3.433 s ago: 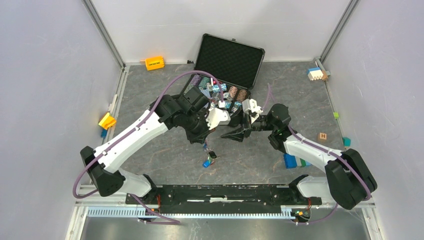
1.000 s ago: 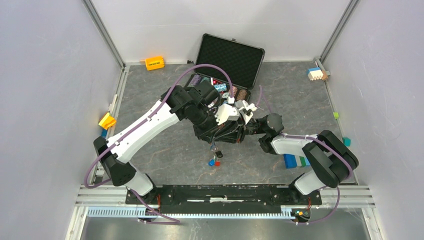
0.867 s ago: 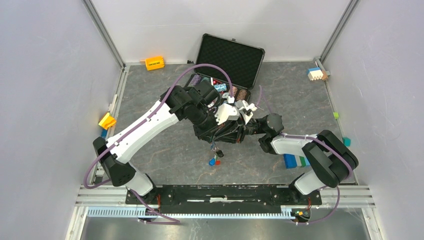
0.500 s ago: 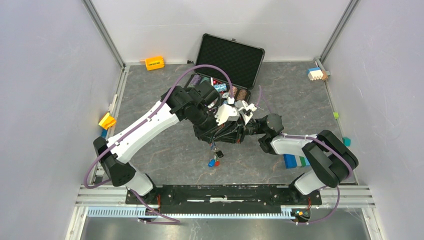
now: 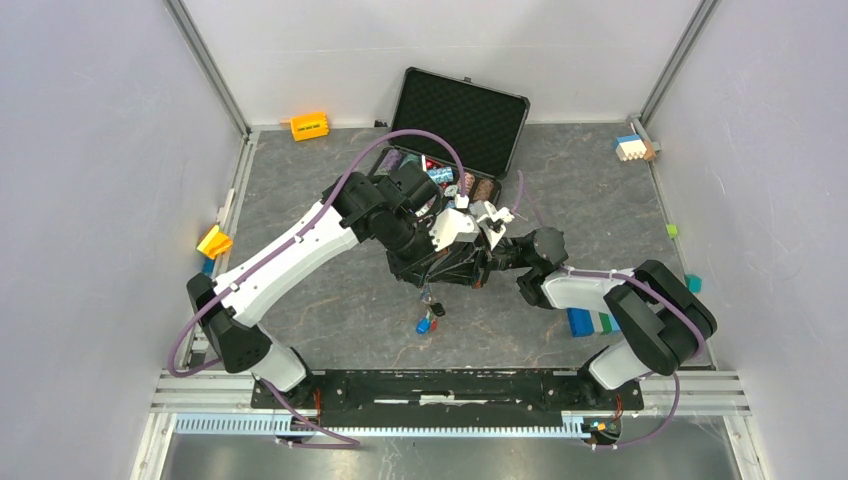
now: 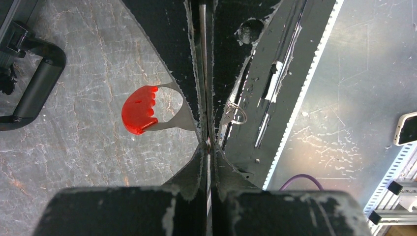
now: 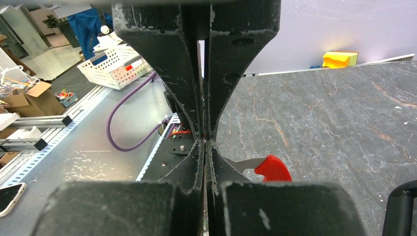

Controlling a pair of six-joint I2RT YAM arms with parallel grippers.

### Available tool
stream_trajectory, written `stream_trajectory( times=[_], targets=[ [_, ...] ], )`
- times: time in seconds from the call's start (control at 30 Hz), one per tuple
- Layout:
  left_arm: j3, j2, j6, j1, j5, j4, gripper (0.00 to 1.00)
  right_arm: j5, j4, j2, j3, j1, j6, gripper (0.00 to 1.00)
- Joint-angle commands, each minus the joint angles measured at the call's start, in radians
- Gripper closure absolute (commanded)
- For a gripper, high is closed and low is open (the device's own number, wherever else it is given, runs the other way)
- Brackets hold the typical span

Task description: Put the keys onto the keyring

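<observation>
In the top view my left gripper (image 5: 447, 268) and right gripper (image 5: 470, 268) meet tip to tip above the table's middle. Both are shut. The keyring's red fob (image 6: 140, 110) sticks out sideways where the tips meet, with its metal shank running in between the jaws. Its small ring (image 6: 236, 116) shows on the other side of the fingers. The right wrist view shows the same red fob (image 7: 273, 169) beside my shut right fingers (image 7: 187, 162). Keys (image 5: 428, 322) with blue and red caps dangle below the grippers. How they hang is hidden.
An open black case (image 5: 462, 115) with poker chips (image 5: 440, 176) stands just behind the grippers. Blue and green blocks (image 5: 590, 322) lie by the right arm. Further off are a lettered cube (image 5: 645, 272), an orange block (image 5: 309, 126) and a yellow piece (image 5: 214, 241).
The right gripper's jaws have closed over the last second. Both arms have stayed almost still since meeting; before that the right arm swung in to the left gripper.
</observation>
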Motion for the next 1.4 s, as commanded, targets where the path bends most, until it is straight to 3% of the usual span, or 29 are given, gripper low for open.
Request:
stream_trajectory(
  times=[0.0, 0.37, 0.6, 0.83, 1.0, 1.23, 1.37],
  targets=[
    [0.0, -0.046, -0.035, -0.006, 0.039, 0.046, 0.98, -0.01, 0.072, -0.011, 0.023, 0.004, -0.007, 1.0],
    [-0.073, -0.143, -0.004, -0.006, 0.053, 0.167, 0.95, 0.024, -0.132, -0.092, 0.032, -0.009, -0.152, 1.0],
    [-0.126, -0.206, 0.029, -0.006, 0.059, 0.236, 0.8, 0.023, -0.158, -0.135, 0.034, -0.032, -0.165, 1.0],
    [-0.171, -0.275, 0.083, -0.004, 0.025, 0.261, 0.57, 0.017, -0.162, -0.158, 0.038, -0.056, -0.16, 1.0],
    [-0.267, -0.36, 0.105, -0.003, 0.017, 0.356, 0.57, 0.017, -0.091, -0.183, 0.033, -0.083, -0.099, 1.0],
    [-0.443, -0.463, 0.161, -0.001, 0.034, 0.622, 0.57, -0.012, 0.016, -0.218, 0.043, -0.104, -0.012, 1.0],
    [-0.498, -0.482, 0.154, 0.007, 0.147, 0.73, 0.55, -0.032, 0.071, -0.222, 0.04, -0.115, 0.026, 1.0]
  ],
)
